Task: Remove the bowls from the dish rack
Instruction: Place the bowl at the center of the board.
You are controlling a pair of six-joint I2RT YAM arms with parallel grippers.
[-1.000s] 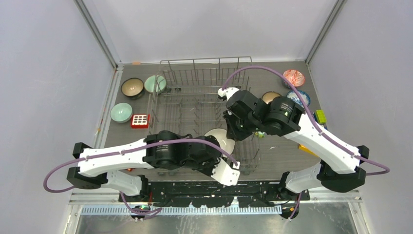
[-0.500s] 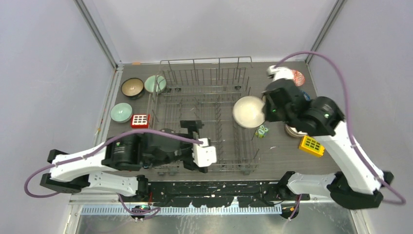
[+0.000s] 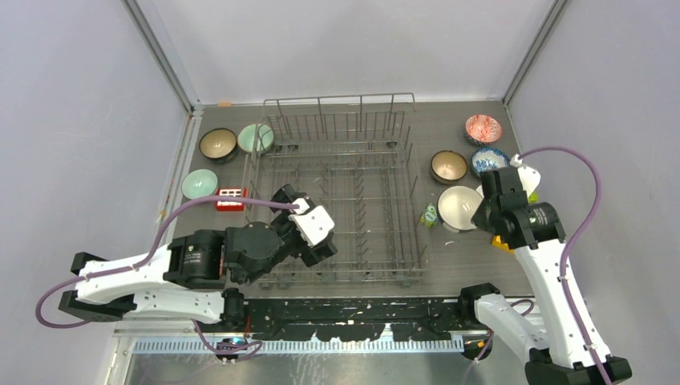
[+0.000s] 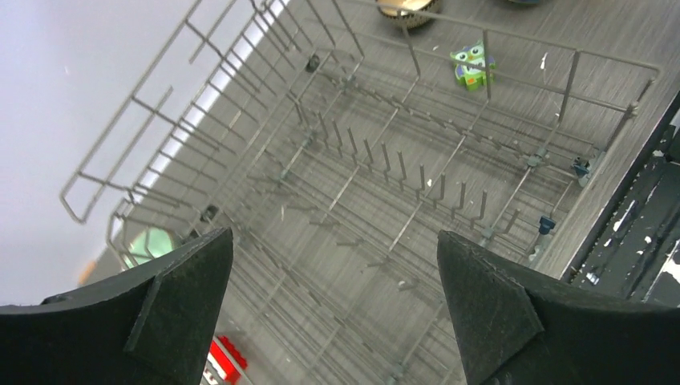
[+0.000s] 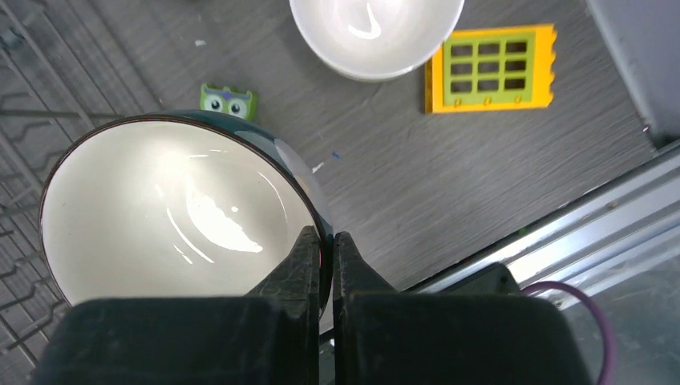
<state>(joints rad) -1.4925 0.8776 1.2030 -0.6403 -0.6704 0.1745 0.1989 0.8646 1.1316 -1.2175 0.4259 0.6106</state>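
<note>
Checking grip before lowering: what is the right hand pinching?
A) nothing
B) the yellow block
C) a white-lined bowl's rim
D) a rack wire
C: the right hand is shut on the rim of the white-lined bowl, with the yellow block lying apart from it.

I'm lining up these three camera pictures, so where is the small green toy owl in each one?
Top external: the small green toy owl sits just right of the grey wire dish rack.
Left wrist: upper right, beyond the rack's side wall.
Right wrist: upper left, just past the white-lined teal ceramic bowl.
Shared landmark: the dish rack.
</note>
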